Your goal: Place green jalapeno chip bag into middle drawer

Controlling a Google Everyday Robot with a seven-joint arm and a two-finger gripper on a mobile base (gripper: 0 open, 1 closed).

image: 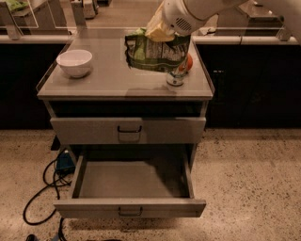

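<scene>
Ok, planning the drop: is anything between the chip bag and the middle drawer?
Only the cabinet top: the hand holds the green jalapeno chip bag above it, so it must clear the front edge. The open middle drawer shows nothing inside.

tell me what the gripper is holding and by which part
The gripper holds the green jalapeno chip bag by its upper edge; the bag hangs lifted above the cabinet top.

The white arm (207,7) is reaching in from the upper right, its gripper (160,32) hanging at top centre, clamping the green jalapeno chip bag (155,54).
</scene>
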